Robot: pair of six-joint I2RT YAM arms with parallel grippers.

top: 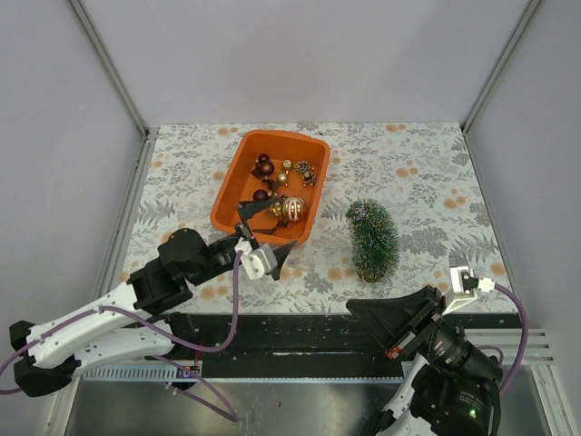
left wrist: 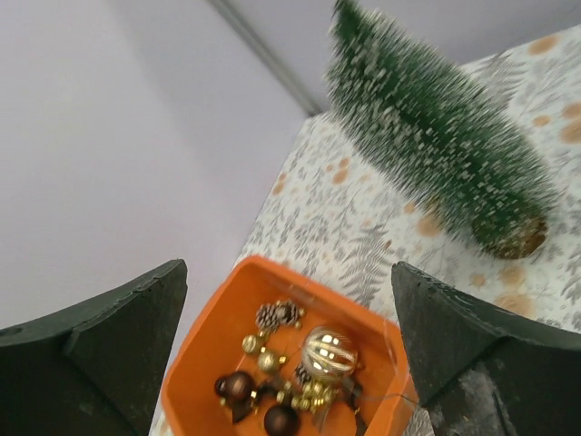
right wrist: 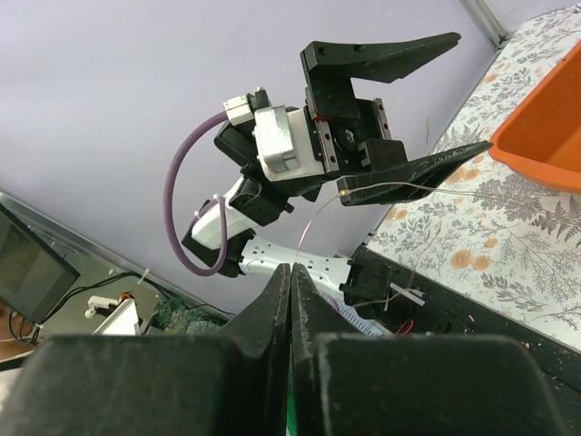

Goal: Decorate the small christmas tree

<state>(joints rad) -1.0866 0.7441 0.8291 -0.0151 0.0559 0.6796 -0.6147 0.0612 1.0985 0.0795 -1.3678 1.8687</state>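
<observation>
Your left gripper (top: 265, 229) hangs at the near rim of the orange tub (top: 229, 193), jaws wide. Your right gripper (top: 356, 309) sits high by the table's (top: 436, 182) near edge, jaws pressed together, empty. The small christmas tree (top: 372, 238) stands upright just right of the tub.

Tree (top: 372, 240) right of bauble tub (top: 233, 195)

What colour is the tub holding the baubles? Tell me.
Orange. The tub shows best in the top external view.
</observation>
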